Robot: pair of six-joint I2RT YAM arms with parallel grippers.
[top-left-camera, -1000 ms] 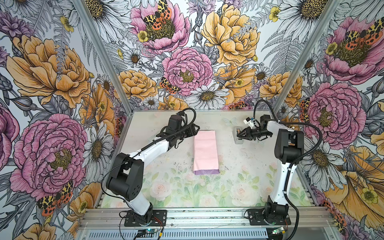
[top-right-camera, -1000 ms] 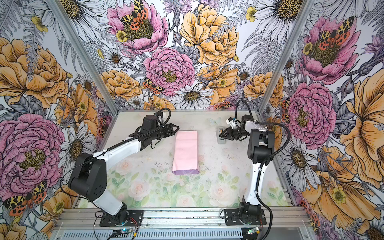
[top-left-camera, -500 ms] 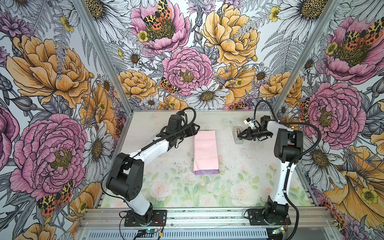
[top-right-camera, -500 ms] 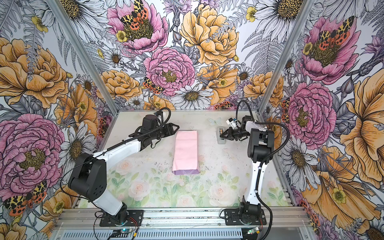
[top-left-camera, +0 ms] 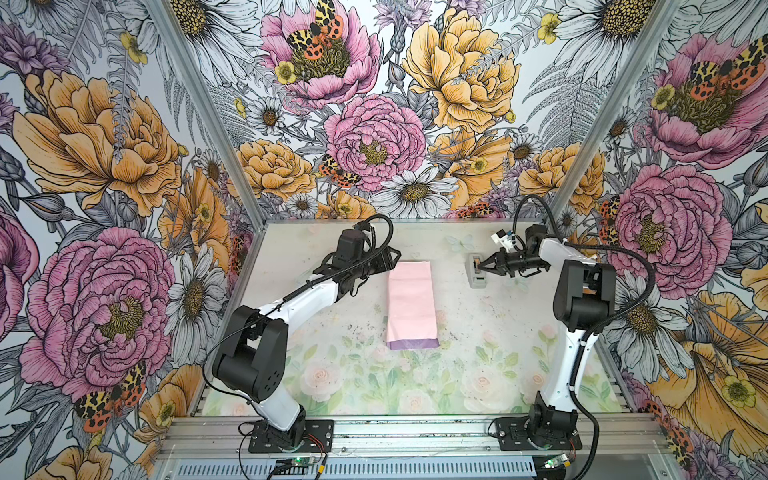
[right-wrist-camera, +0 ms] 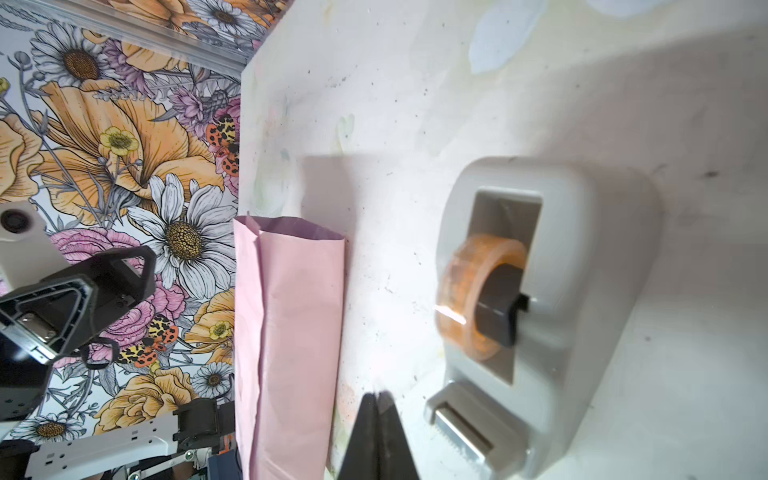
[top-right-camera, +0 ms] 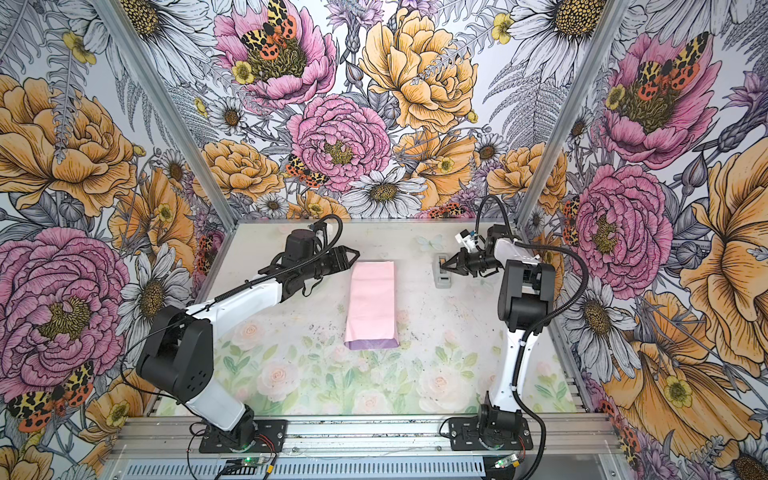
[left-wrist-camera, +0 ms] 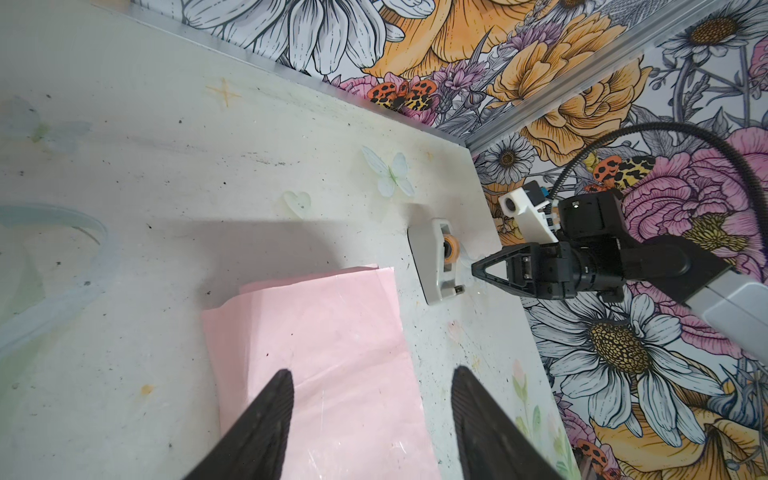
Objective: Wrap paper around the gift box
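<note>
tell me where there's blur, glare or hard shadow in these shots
Right wrist view: the dispenser and its tape roll are soft, with a glint on the roll. Left wrist view: mostly sharp, a broad shadow on the table by the paper. Both top views: even light, no glare.

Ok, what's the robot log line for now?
left end effector: open, by paper | right end effector: shut, at tape dispenser | paper: folded

no words, labels, brands or numbers can be read anywhere: the tape dispenser (right-wrist-camera: 582, 232) and the paper (top-left-camera: 411, 303) look unmarked, and any print on the circuit boards (top-left-camera: 300, 460) seems too small to tell.
</note>
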